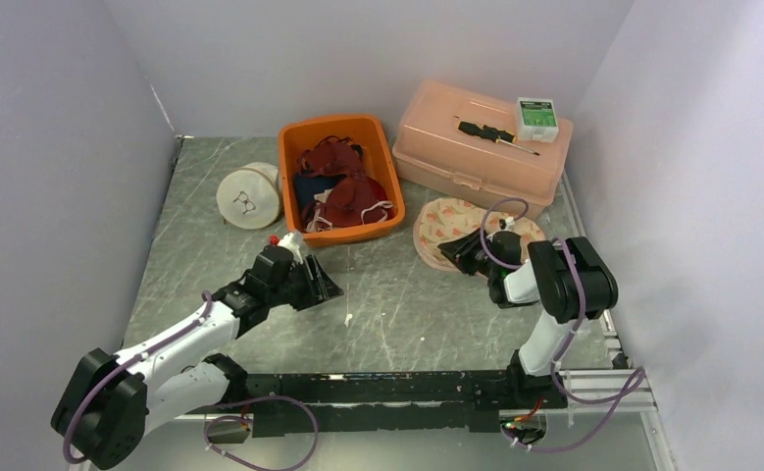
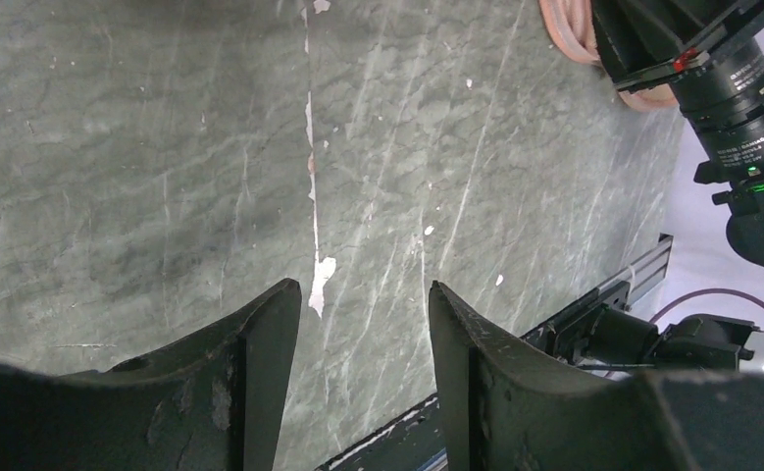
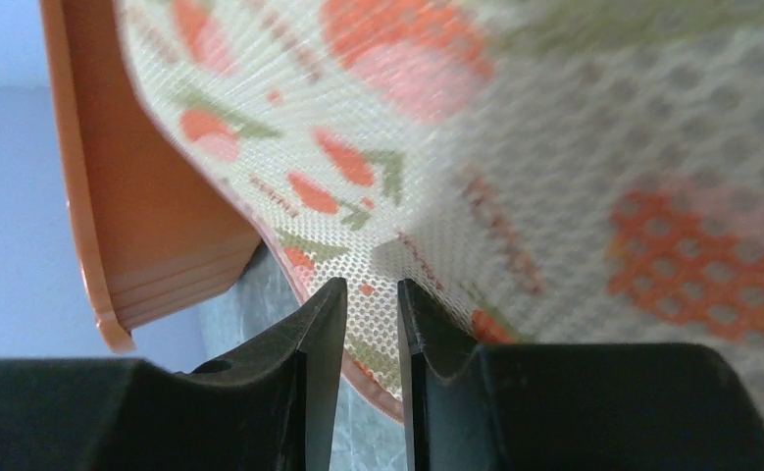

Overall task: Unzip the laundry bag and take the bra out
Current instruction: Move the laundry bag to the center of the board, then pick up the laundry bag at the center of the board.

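The round mesh laundry bag (image 1: 453,224) with orange fruit print lies flat on the table, right of centre. My right gripper (image 1: 453,255) is at its near-left rim. In the right wrist view the right gripper (image 3: 371,289) is part open at the bag (image 3: 554,147), its jaws narrow with the pink-trimmed edge between them. My left gripper (image 1: 331,291) hovers low over the bare table, left of centre. It is open in the left wrist view (image 2: 363,294) and holds nothing. The bag's rim (image 2: 566,22) shows at that view's top right. The bra is hidden. I cannot make out the zipper.
An orange bin (image 1: 336,126) holding dark red garments stands at the back centre. A white round mesh bag (image 1: 248,196) lies to its left. A peach lidded box (image 1: 476,157) at the back right carries a screwdriver (image 1: 495,134) and a small green-white box (image 1: 535,116). Walls close both sides.
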You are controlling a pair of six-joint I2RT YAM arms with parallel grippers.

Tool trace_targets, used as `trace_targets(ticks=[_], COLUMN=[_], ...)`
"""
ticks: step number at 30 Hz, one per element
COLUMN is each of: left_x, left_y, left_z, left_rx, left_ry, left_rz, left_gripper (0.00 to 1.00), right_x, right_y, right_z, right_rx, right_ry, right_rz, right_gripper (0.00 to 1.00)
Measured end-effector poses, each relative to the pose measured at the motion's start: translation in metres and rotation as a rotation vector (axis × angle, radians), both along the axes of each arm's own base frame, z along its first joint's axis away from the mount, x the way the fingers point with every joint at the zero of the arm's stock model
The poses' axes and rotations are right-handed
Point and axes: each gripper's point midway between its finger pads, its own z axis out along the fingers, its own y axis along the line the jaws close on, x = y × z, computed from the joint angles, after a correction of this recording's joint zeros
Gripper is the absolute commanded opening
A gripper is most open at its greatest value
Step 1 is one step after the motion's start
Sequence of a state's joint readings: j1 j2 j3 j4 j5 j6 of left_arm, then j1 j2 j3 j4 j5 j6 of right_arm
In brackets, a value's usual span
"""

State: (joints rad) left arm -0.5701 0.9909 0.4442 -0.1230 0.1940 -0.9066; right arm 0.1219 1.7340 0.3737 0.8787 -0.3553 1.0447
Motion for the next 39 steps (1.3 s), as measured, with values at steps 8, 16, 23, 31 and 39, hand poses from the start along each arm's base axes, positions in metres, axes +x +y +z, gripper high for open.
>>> trace_targets(ticks=[8,16,23,31,39], left_x=[0.001,0.002,0.008,0.079,0.140], left_y=[0.002,0.011,0.027,0.054,0.164], left_z=[-0.009,-0.005,0.000,0.083,0.096], left_rx=[0.022,0.053,0.131,0.214,0.207], left_ry=[0.022,-0.008,-0.026,-0.199,-0.124], left_rz=[0.015,0.042,0.092,0.345,0.719], left_gripper=[0.56,0.56,0.61,0.75,0.85], right_x=[-0.002,0.001,-0.024,-0.078,-0.121], right_y=[0.004,-0.003,0.041,0.072,0.079], right_z=[0.014,0.100,0.191,0.198,0.110], right_rx=[0.021,-0.099,-0.291,-0.374,-0.355], right_ry=[-0.093,-0.332,-0.544,-0.591,-0.410], right_rz=[0.036,0.021,0.112,0.203,0.401], right_gripper=[0.52,0.68,0.66,0.67,0.65])
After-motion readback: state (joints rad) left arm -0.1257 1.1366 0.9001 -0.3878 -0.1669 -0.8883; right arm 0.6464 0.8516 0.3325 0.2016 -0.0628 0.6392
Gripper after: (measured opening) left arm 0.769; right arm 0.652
